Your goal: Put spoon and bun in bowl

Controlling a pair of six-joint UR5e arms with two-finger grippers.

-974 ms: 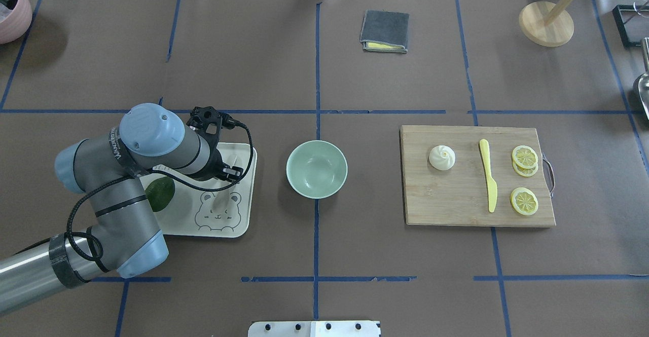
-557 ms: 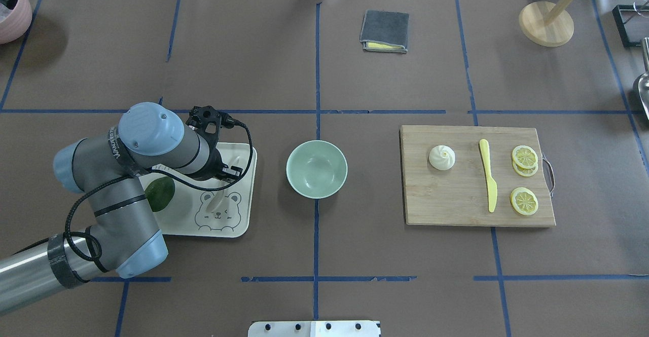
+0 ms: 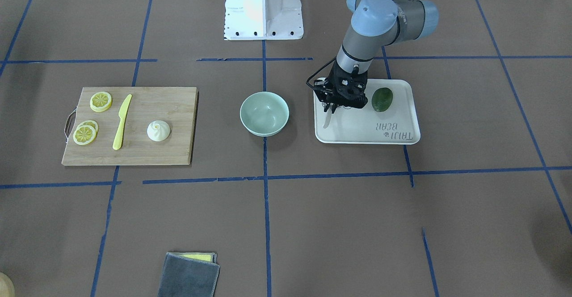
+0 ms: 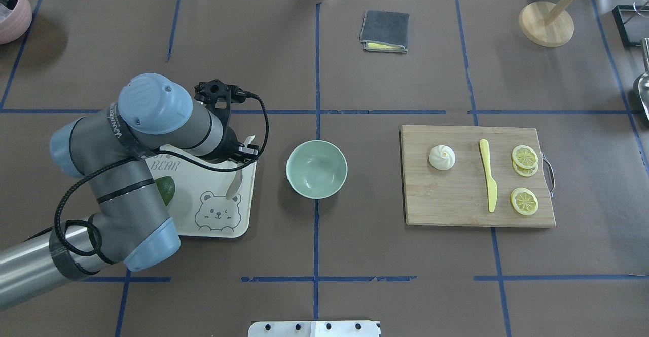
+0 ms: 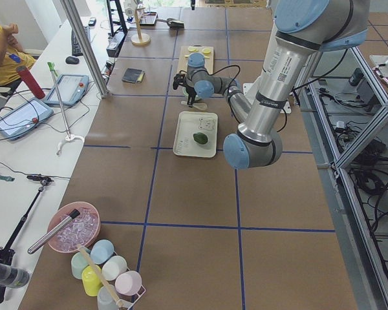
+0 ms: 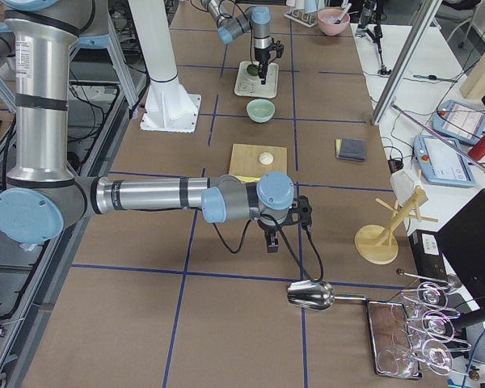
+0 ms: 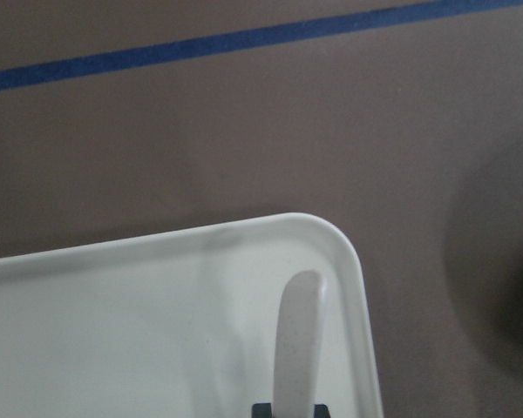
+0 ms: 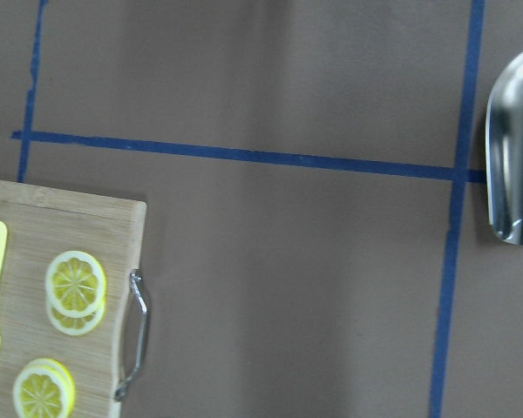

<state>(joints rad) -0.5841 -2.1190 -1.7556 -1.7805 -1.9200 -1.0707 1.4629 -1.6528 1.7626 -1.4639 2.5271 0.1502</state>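
Observation:
My left gripper is shut on the pale off-white spoon and holds it tilted above the right edge of the cream bear tray. It shows in the front view too, gripper and spoon. The left wrist view shows the spoon over the tray corner. The empty mint-green bowl stands to the tray's right. The white bun lies on the wooden board. My right gripper shows only in the right side view; I cannot tell whether it is open or shut.
A dark green avocado lies on the tray. A yellow knife and lemon slices share the board. A folded grey cloth lies at the far side, a wooden stand at the far right, a metal scoop beside it.
My left gripper has risen and moved toward the tray's right edge. The spoon has come up off the tray with it.

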